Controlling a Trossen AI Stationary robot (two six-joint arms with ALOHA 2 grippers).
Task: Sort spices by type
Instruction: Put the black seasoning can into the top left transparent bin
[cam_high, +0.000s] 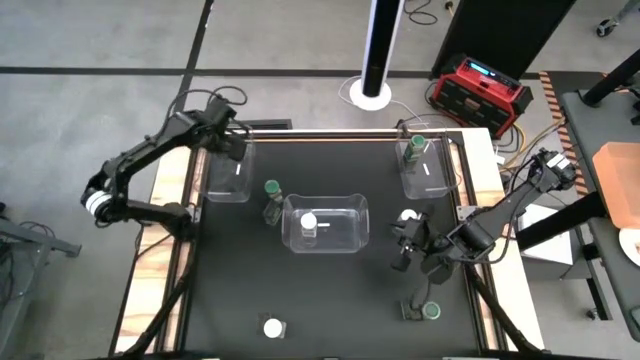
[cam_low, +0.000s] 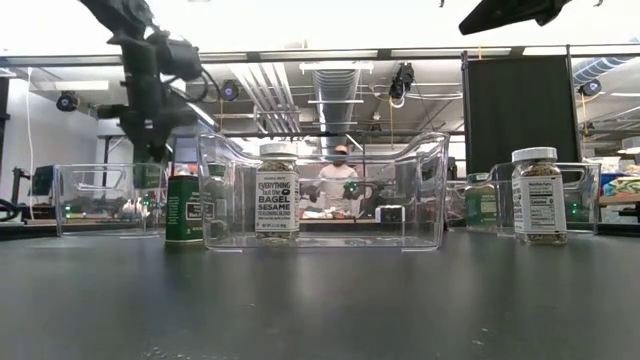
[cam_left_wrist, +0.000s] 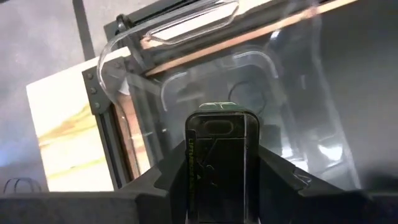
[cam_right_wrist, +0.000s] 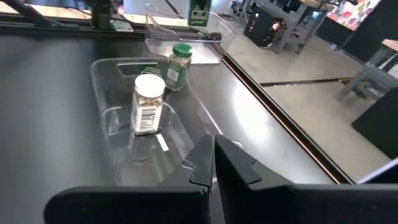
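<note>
1. On my low view, the white-lidded jar inside the middle clear bin reads "EVERYTHING BUT THE BAGEL SESAME".
2. The right white-lidded jar and the green tin carry print I cannot read.

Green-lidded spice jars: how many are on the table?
3. One jar stands just left of the middle bin, second jar inside the far right bin, third jar near the front right corner. Others may be hidden.
</note>
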